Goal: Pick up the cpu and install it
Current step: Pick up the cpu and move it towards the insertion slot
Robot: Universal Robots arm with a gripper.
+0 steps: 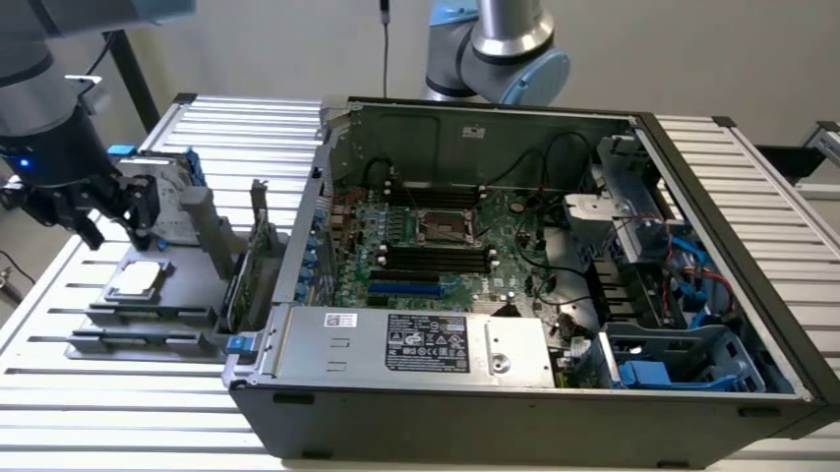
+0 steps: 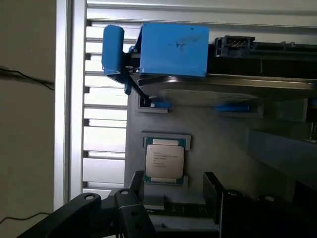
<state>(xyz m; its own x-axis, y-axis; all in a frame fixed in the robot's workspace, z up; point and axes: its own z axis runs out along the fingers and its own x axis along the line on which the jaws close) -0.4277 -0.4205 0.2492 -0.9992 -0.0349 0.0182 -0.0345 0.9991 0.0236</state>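
Zero contact: hovers with the gripper (image 1: 116,228) spread wide and empty just above the cpu (image 1: 138,280) (flat, square, on the grey tray (image 1: 184,290)), lying slightly ahead of it.

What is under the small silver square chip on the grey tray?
The small flat silver-grey square cpu lies in a shallow grey holder on the flat grey tray. Its green edge shows; its underside and the holder's floor are covered.
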